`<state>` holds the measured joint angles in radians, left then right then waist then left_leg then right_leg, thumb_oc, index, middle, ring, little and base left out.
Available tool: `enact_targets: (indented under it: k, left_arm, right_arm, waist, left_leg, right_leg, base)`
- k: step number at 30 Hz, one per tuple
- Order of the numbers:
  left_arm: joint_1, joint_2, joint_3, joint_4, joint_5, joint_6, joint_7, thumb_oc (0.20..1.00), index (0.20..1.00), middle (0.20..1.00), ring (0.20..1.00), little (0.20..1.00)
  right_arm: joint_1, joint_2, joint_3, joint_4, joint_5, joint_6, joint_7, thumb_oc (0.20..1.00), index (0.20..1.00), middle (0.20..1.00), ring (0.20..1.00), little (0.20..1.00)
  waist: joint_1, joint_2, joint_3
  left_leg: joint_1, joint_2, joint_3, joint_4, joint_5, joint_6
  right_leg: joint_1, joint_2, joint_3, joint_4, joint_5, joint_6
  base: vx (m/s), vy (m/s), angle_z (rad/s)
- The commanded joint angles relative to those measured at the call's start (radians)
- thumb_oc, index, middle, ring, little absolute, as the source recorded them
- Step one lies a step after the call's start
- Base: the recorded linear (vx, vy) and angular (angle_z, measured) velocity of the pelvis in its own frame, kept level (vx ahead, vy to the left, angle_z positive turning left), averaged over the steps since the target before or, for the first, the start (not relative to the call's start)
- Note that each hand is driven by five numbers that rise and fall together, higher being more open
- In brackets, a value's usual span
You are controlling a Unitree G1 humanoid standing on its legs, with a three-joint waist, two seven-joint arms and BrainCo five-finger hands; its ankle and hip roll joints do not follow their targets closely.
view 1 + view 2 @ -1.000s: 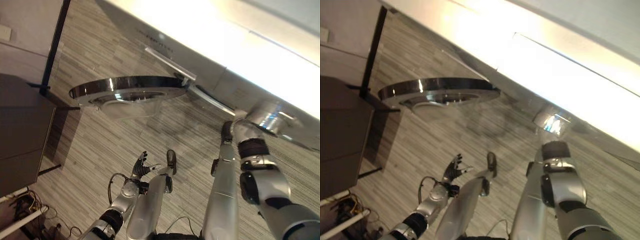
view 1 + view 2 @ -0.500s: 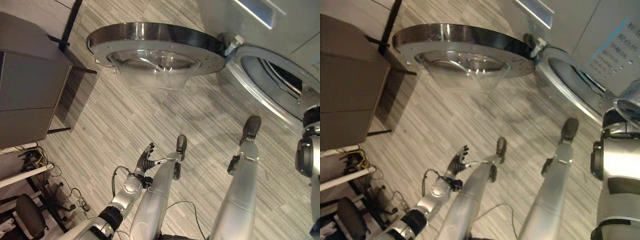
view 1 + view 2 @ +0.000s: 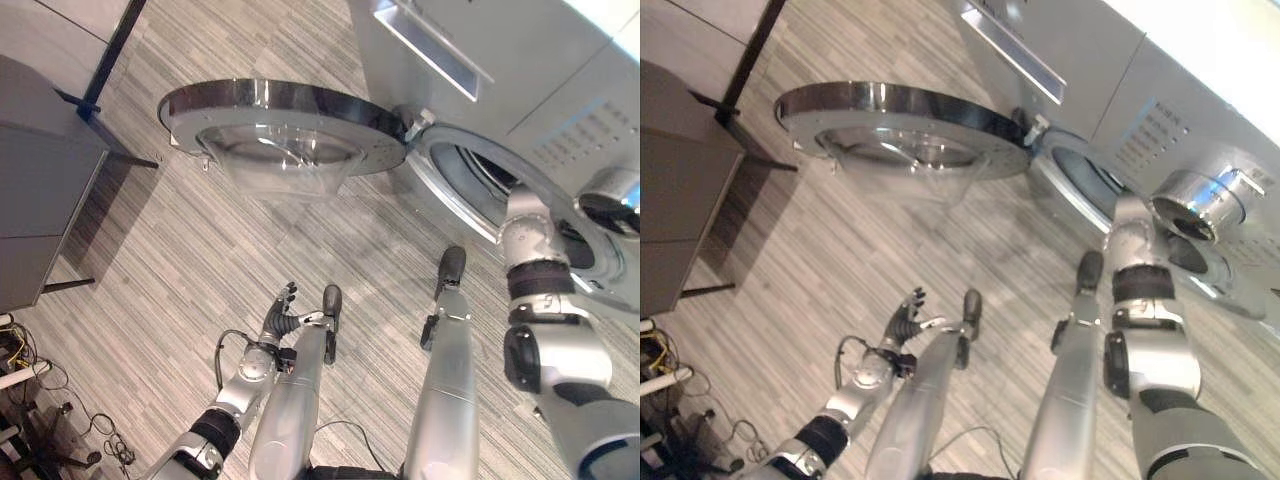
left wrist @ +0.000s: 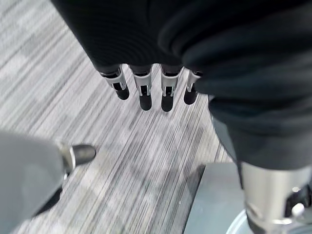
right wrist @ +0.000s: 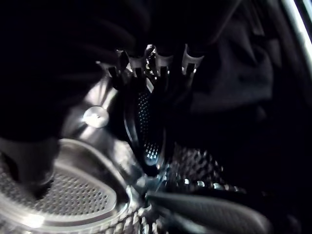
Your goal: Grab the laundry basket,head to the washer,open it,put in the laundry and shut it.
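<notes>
Wood-grain floor (image 3: 200,270) beneath slack-fingered, empty left hand (image 3: 281,318); right hand (image 5: 151,63) inside washer drum (image 5: 73,195), grip unclear.

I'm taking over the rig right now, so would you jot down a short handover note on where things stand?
Left hand: open, empty, hanging low over the floor.
Right hand: reached inside the washer drum; dark laundry lies in there, but whether the fingers hold any is unclear.
Done: washer door swung wide open.
Left: finish loading, pull the right arm out, shut the door.
</notes>
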<state>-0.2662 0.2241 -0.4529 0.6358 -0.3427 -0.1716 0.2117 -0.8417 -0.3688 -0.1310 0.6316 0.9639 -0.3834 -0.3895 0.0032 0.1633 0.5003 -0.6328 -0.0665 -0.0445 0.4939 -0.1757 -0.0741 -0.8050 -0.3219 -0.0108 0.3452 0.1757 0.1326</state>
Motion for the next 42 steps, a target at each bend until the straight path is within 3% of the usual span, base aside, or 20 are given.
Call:
enact_targets:
  k: [1, 2, 5, 7, 8, 9, 10, 14, 18, 24, 25, 26, 27, 29, 33, 34, 37, 42]
  left_arm:
    - [0.101, 0.030, 0.016, 0.013, 0.035, -0.007, -0.007, 1.000, 1.000, 1.000, 1.000, 1.000]
    - [0.119, 0.019, 0.026, 0.020, 0.034, 0.000, -0.011, 1.000, 1.000, 1.000, 1.000, 1.000]
    - [0.138, 0.014, 0.045, 0.027, 0.040, 0.006, -0.014, 1.000, 1.000, 1.000, 1.000, 1.000]
    - [0.151, 0.014, 0.052, 0.027, 0.043, 0.009, -0.016, 1.000, 1.000, 1.000, 1.000, 1.000]
    - [0.167, 0.016, 0.071, 0.034, 0.056, 0.013, -0.018, 1.000, 1.000, 1.000, 1.000, 1.000]
    - [0.168, 0.016, 0.071, 0.034, 0.056, 0.013, -0.018, 1.000, 1.000, 1.000, 1.000, 1.000]
    - [0.186, 0.019, 0.091, 0.039, 0.061, 0.017, -0.015, 1.000, 1.000, 1.000, 1.000, 1.000]
    - [0.218, 0.035, 0.145, 0.080, 0.081, 0.030, -0.019, 1.000, 1.000, 1.000, 1.000, 1.000]
    - [0.233, 0.031, 0.177, 0.116, 0.089, 0.043, -0.018, 1.000, 1.000, 1.000, 1.000, 1.000]
    - [0.255, 0.015, 0.239, 0.197, 0.113, 0.059, -0.014, 1.000, 1.000, 1.000, 1.000, 1.000]
    - [0.260, 0.011, 0.261, 0.208, 0.123, 0.065, -0.016, 1.000, 1.000, 1.000, 1.000, 1.000]
    - [0.259, 0.012, 0.262, 0.208, 0.123, 0.065, -0.016, 1.000, 1.000, 1.000, 1.000, 1.000]
    - [0.265, -0.001, 0.278, 0.210, 0.129, 0.071, -0.025, 1.000, 1.000, 1.000, 1.000, 1.000]
    - [0.260, -0.007, 0.284, 0.221, 0.135, 0.073, -0.033, 1.000, 1.000, 1.000, 1.000, 1.000]
    - [0.244, -0.033, 0.285, 0.291, 0.174, 0.077, -0.054, 1.000, 1.000, 1.000, 1.000, 1.000]
    - [0.239, -0.043, 0.283, 0.317, 0.190, 0.081, -0.063, 1.000, 1.000, 1.000, 1.000, 1.000]
    - [0.233, -0.051, 0.279, 0.345, 0.194, 0.084, -0.071, 1.000, 1.000, 1.000, 1.000, 1.000]
    - [0.228, -0.054, 0.256, 0.408, 0.231, 0.079, -0.095, 1.000, 1.000, 1.000, 1.000, 1.000]
  right_arm:
    - [0.139, 0.058, 0.088, -0.235, -0.128, -0.058, 0.101, 1.000, 1.000, 1.000, 1.000, 1.000]
    - [0.243, 0.116, 0.125, -0.254, -0.121, -0.031, 0.134, 1.000, 1.000, 1.000, 1.000, 1.000]
    - [0.367, 0.150, 0.176, -0.233, -0.124, 0.015, 0.168, 1.000, 1.000, 1.000, 1.000, 1.000]
    - [0.426, 0.152, 0.199, -0.239, -0.145, 0.047, 0.177, 1.000, 1.000, 1.000, 1.000, 1.000]
    - [0.521, 0.156, 0.239, -0.218, -0.189, 0.096, 0.199, 1.000, 1.000, 1.000, 1.000, 1.000]
    - [0.522, 0.157, 0.239, -0.218, -0.190, 0.097, 0.198, 1.000, 1.000, 1.000, 1.000, 1.000]
    - [0.605, 0.147, 0.279, -0.195, -0.255, 0.149, 0.219, 1.000, 1.000, 1.000, 1.000, 1.000]
    - [0.786, 0.115, 0.325, -0.200, -0.358, 0.246, 0.278, 1.000, 1.000, 1.000, 1.000, 1.000]
    - [0.881, 0.124, 0.284, -0.200, -0.349, 0.274, 0.300, 1.000, 1.000, 1.000, 1.000, 1.000]
    - [1.004, 0.106, 0.096, -0.275, -0.381, 0.270, 0.269, 1.000, 1.000, 1.000, 1.000, 1.000]
    - [1.005, 0.076, -0.002, -0.310, -0.413, 0.253, 0.227, 1.000, 1.000, 1.000, 1.000, 1.000]
    - [1.005, 0.077, -0.002, -0.310, -0.414, 0.254, 0.227, 1.000, 1.000, 1.000, 1.000, 1.000]
    - [0.980, 0.052, -0.105, -0.368, -0.429, 0.219, 0.156, 1.000, 1.000, 1.000, 1.000, 1.000]
    - [0.971, 0.031, -0.152, -0.423, -0.452, 0.206, 0.130, 1.000, 1.000, 1.000, 1.000, 1.000]
    - [0.897, -0.086, -0.285, -0.633, -0.580, 0.147, 0.042, 1.000, 1.000, 1.000, 1.000, 1.000]
    - [0.866, -0.154, -0.341, -0.734, -0.658, 0.134, 0.019, 1.000, 1.000, 1.000, 1.000, 1.000]
    - [0.819, -0.223, -0.378, -0.807, -0.711, 0.121, -0.002, 1.000, 1.000, 1.000, 1.000, 1.000]
    - [0.655, -0.471, -0.352, -0.810, -0.809, 0.123, -0.004, 1.000, 1.000, 1.000, 1.000, 1.000]
  waist:
    - [-0.016, -0.027, -0.066]
    - [-0.027, -0.040, -0.065]
    - [-0.044, -0.063, -0.066]
    - [-0.052, -0.073, -0.066]
    - [-0.065, -0.095, -0.072]
    - [-0.066, -0.095, -0.071]
    - [-0.077, -0.118, -0.079]
    - [-0.101, -0.172, -0.133]
    - [-0.118, -0.190, -0.175]
    - [-0.178, -0.209, -0.269]
    - [-0.196, -0.202, -0.292]
    - [-0.197, -0.205, -0.294]
    - [-0.207, -0.195, -0.316]
    - [-0.211, -0.195, -0.328]
    - [-0.218, -0.187, -0.370]
    - [-0.214, -0.184, -0.389]
    - [-0.207, -0.189, -0.408]
    - [-0.165, -0.203, -0.441]
  left_leg:
    - [0.106, 0.049, 0.020, -0.023, -0.092, -0.006]
    - [0.132, 0.049, 0.026, -0.027, -0.094, -0.005]
    - [0.173, 0.048, 0.033, -0.032, -0.098, -0.004]
    - [0.191, 0.049, 0.037, -0.031, -0.101, -0.001]
    - [0.227, 0.054, 0.045, -0.033, -0.109, 0.000]
    - [0.229, 0.054, 0.045, -0.034, -0.108, 0.000]
    - [0.266, 0.061, 0.052, -0.030, -0.119, 0.000]
    - [0.366, 0.068, 0.074, -0.038, -0.145, 0.010]
    - [0.426, 0.069, 0.092, -0.057, -0.158, 0.023]
    - [0.563, 0.082, 0.134, -0.164, -0.145, 0.033]
    - [0.614, 0.092, 0.145, -0.204, -0.145, 0.033]
    - [0.613, 0.088, 0.145, -0.208, -0.140, 0.033]
    - [0.661, 0.101, 0.150, -0.246, -0.141, 0.033]
    - [0.683, 0.101, 0.152, -0.273, -0.134, 0.034]
    - [0.762, 0.117, 0.159, -0.365, -0.117, 0.032]
    - [0.788, 0.131, 0.155, -0.399, -0.110, 0.028]
    - [0.798, 0.137, 0.147, -0.429, -0.089, 0.024]
    - [0.810, 0.164, 0.123, -0.472, -0.058, 0.006]
  right_leg:
    - [0.063, -0.058, 0.012, -0.086, -0.038, 0.065]
    - [0.103, -0.068, 0.006, -0.114, -0.025, 0.064]
    - [0.158, -0.074, -0.001, -0.149, -0.011, 0.067]
    - [0.180, -0.077, -0.003, -0.161, -0.006, 0.066]
    - [0.225, -0.083, -0.010, -0.190, 0.004, 0.069]
    - [0.227, -0.083, -0.011, -0.191, 0.004, 0.069]
    - [0.276, -0.091, -0.015, -0.215, 0.015, 0.073]
    - [0.377, -0.090, -0.014, -0.268, 0.027, 0.079]
    - [0.420, -0.080, -0.004, -0.295, 0.026, 0.086]
    - [0.478, -0.058, 0.008, -0.310, 0.018, 0.099]
    - [0.495, -0.040, 0.013, -0.301, 0.007, 0.102]
    - [0.493, -0.043, 0.015, -0.302, 0.009, 0.102]
    - [0.508, -0.025, 0.016, -0.293, -0.004, 0.105]
    - [0.511, -0.020, 0.022, -0.292, -0.005, 0.108]
    - [0.531, 0.010, 0.026, -0.292, -0.015, 0.113]
    - [0.544, 0.023, 0.021, -0.294, -0.021, 0.115]
    - [0.544, 0.027, 0.019, -0.297, -0.017, 0.115]
    - [0.565, 0.045, -0.006, -0.302, -0.028, 0.107]
  base:
    - [0.00, 0.107, -0.04]
    - [0.00, 0.084, -0.02]
    - [0.03, 0.091, -0.03]
    - [0.03, 0.065, -0.17]
    - [0.02, 0.037, -0.21]
    - [0.05, 0.095, -0.09]
    - [0.06, 0.070, 0.01]
    - [0.11, 0.086, -0.13]
    - [0.09, 0.061, -0.33]
    - [0.13, 0.041, -0.30]
    - [0.14, 0.006, -0.39]
    - [0.18, -0.003, -0.34]
    - [0.08, -0.010, -0.19]
    - [0.11, -0.015, -0.16]
    - [0.13, -0.041, -0.15]
    - [0.16, -0.073, -0.19]
    - [0.06, -0.057, -0.05]
    - [0.05, -0.081, 0.05]
